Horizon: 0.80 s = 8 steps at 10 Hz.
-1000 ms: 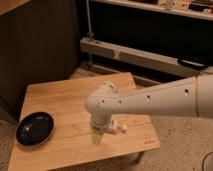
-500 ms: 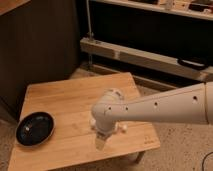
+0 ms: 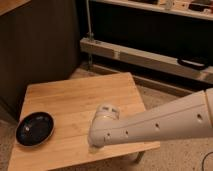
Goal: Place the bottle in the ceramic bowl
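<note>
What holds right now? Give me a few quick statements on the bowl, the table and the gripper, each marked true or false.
1. The black bowl sits near the front corner of the table, at the picture's left. True.
2. The bottle already lies in the bowl. False: the bowl is empty, and the bottle is not in sight.
3. The gripper hangs right over the bowl. False: it is at the end of the arm, over the table's front edge, off to the right of the bowl and apart from it.
4. The table top is bare wood. True.
5. The arm reaches in from the picture's left. False: it comes in from the right.
</note>
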{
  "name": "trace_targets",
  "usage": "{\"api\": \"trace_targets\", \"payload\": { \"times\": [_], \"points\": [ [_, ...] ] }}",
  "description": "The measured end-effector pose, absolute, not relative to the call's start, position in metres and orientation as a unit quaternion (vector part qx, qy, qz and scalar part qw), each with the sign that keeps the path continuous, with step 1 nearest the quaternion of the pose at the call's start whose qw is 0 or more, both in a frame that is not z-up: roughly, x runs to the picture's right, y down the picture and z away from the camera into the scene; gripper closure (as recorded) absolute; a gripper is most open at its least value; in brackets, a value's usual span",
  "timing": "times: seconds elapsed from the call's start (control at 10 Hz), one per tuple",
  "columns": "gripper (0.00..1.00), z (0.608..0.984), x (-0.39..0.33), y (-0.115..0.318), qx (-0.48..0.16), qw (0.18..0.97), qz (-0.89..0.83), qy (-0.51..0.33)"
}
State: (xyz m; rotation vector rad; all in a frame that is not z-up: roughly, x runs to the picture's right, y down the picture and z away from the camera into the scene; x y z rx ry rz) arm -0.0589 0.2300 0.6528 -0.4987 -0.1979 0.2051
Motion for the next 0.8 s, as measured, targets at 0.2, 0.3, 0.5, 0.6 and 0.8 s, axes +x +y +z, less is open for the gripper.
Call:
{"api": "trace_targets", "payload": {
  "times": [0.2,0.3,0.5,0.6,0.8],
  "points": [
    [0.35,0.63,-0.039,0.219,-0.214,0.967,0.063,-0.12],
    [0.35,0.622,-0.02,0.22,-0.207,0.968,0.061,-0.126],
    [0.35,0.608,0.017,0.23,-0.202,0.968,0.065,-0.135],
    [0.35,0.598,0.045,0.24,-0.202,0.967,0.069,-0.139],
    [0.35,0.584,0.075,0.255,-0.204,0.966,0.073,-0.141]
  ]
}}
